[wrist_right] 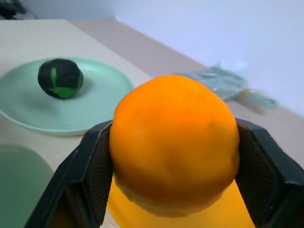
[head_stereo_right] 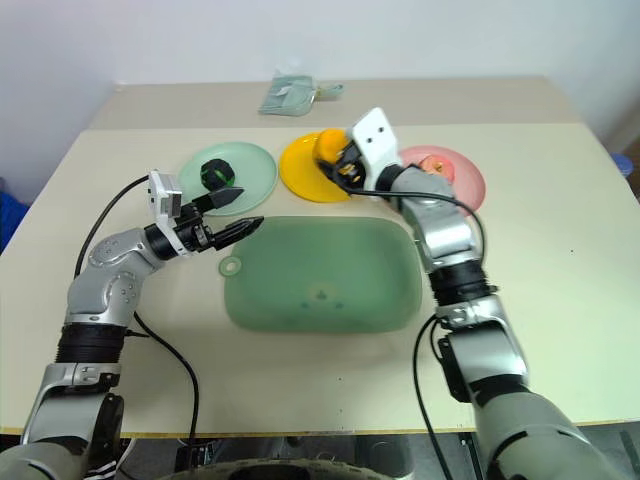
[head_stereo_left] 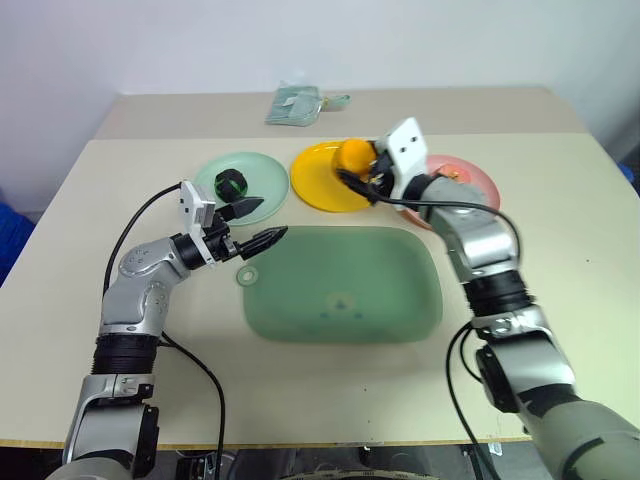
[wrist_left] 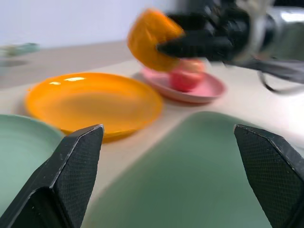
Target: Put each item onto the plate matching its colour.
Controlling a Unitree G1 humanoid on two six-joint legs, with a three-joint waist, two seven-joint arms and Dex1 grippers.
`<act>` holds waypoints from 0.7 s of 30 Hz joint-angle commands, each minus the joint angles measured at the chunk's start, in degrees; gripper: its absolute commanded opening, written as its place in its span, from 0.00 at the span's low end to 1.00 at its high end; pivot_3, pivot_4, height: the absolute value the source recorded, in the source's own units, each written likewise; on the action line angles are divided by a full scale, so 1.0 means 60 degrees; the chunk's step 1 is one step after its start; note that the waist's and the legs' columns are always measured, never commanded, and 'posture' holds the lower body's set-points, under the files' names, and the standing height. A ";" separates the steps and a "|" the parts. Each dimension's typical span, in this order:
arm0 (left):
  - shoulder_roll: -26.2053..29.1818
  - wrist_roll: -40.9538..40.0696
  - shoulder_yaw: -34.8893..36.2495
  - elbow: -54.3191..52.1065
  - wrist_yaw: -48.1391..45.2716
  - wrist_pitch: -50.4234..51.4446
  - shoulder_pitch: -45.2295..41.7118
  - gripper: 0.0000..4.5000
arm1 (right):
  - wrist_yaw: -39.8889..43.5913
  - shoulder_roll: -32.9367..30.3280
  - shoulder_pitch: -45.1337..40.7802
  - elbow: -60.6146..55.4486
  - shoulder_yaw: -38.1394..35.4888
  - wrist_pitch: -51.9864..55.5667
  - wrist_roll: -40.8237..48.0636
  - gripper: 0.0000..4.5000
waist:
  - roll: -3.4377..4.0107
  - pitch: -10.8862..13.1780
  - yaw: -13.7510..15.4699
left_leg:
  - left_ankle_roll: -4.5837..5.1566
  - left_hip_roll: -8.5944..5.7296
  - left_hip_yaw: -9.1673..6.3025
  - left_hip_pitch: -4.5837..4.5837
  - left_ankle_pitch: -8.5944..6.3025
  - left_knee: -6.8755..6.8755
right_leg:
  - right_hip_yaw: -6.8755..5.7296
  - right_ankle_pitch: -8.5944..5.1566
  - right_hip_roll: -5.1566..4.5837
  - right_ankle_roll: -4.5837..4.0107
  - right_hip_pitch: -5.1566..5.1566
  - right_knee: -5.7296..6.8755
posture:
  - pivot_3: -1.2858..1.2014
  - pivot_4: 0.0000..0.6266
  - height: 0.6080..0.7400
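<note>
My right pincer (wrist_right: pixel 173 190) is clenched on the orange fruit (wrist_right: pixel 175 147), held above the yellow plate (head_stereo_left: pixel 325 180). Left of that plate the dark green ball (head_stereo_left: pixel 231 184) sits on the mint green plate (head_stereo_left: pixel 262 172); right of it the red apple (wrist_left: pixel 184 78) lies on the pink plate (wrist_left: pixel 209 90). My left pincer (head_stereo_left: pixel 262 225) (fingers spread, nothing between them) hovers just nearer me than the mint plate.

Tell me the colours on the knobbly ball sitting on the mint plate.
The knobbly ball is nearly black with bright green patches, seen best in the right wrist view.
</note>
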 commanded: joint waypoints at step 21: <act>0.0466 -0.0830 0.0319 -0.1037 -0.1149 -0.0681 0.0830 1.00 | 0.2683 -0.0220 0.0651 -0.1235 -0.1404 -0.0633 0.2277 0.99 | 0.0004 0.0000 -0.0021 | -0.0001 0.0004 0.0000 0.0003 -0.0001 -0.0004 | 0.0009 0.0000 0.0011 0.0000 -0.0008 0.0011 | 0.52 0.24 1.00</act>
